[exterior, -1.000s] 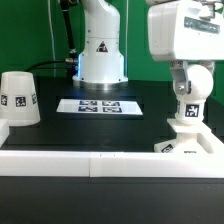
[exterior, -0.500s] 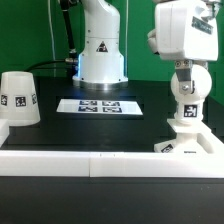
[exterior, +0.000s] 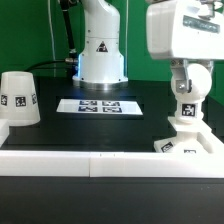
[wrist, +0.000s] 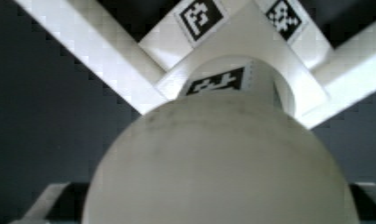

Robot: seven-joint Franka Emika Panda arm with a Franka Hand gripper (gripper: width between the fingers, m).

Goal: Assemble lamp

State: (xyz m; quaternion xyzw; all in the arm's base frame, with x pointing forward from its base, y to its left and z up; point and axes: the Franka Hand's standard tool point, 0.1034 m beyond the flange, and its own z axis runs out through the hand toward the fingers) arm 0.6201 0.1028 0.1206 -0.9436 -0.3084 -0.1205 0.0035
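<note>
At the front corner on the exterior view's right, the gripper (exterior: pixel 185 90) is straddling the bulb (exterior: pixel 186 112) on the base (exterior: pixel 195 141) (clamped), likely screwing it in, needing it held upright next.

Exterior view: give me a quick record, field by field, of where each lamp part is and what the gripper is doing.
shade: standing alone at the exterior view's left, wide end down, untouched
marker board: flat on the table, mid-scene
base: at the exterior view's right, behind the front rail
bulb: upright on the base, stem down
gripper: directly above the base, fingers either side of the bulb's head
grip: closed on the bulb
shade on lamp: not yet
</note>
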